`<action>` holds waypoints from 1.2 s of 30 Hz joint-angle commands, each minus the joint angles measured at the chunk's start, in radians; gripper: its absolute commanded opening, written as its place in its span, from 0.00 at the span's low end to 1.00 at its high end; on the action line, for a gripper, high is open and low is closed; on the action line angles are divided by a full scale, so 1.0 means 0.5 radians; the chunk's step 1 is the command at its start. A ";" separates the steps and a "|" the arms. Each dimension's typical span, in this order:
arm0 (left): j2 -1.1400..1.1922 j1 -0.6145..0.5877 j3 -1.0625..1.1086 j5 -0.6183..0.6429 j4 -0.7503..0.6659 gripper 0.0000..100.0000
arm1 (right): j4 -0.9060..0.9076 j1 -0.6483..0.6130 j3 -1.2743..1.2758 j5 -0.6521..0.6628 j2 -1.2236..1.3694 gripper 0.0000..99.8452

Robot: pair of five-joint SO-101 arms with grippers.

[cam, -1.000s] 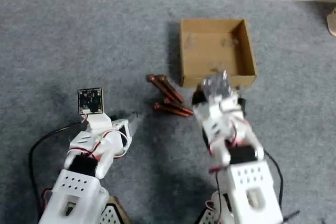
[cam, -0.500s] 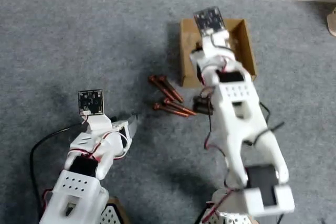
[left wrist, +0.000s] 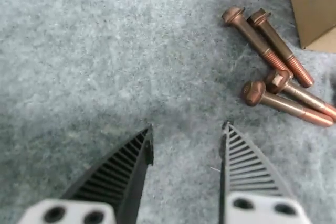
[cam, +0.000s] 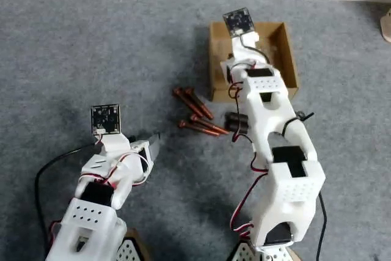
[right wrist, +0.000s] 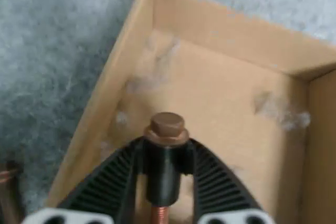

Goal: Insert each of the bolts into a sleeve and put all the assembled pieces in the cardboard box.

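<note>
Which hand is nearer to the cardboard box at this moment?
Right. The right hand is above the cardboard box, gripping a sleeved bolt; the left hand sits over the carpet, left of the loose bolts.

Four bolts (left wrist: 289, 104), one sleeved bolt (right wrist: 166, 148), one box (right wrist: 220, 27)

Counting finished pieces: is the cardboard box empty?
Empty where visible: the cardboard box floor is bare; the right gripper holds the sleeved bolt in its jaws over it.

Copper bolts (left wrist: 287, 104), black sleeve (right wrist: 163, 174), brown cardboard box (right wrist: 226, 29), grey carpet (left wrist: 79, 51)
</note>
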 commanded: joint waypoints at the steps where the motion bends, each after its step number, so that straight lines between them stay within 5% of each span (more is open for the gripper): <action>1: -0.020 -0.008 -0.014 -0.012 -0.034 0.20 | 0.210 0.011 -0.183 -0.092 -0.057 0.23; 7: -0.017 -0.011 -0.011 -0.012 -0.034 0.20 | 0.772 0.051 -0.539 -0.095 -0.060 0.15; 17: -0.017 -0.011 -0.011 -0.012 -0.034 0.20 | 1.781 0.084 -1.026 0.025 -0.060 0.15; 24: -0.020 -0.011 -0.011 -0.012 -0.034 0.20 | 2.364 0.124 -1.158 0.341 -0.094 0.15; 31: -0.020 -0.011 -0.011 -0.012 -0.034 0.20 | 2.392 0.290 -0.910 0.353 -0.545 0.15; 36: -0.020 -0.011 -0.011 -0.012 -0.034 0.20 | 2.067 0.456 -0.348 0.307 -0.793 0.15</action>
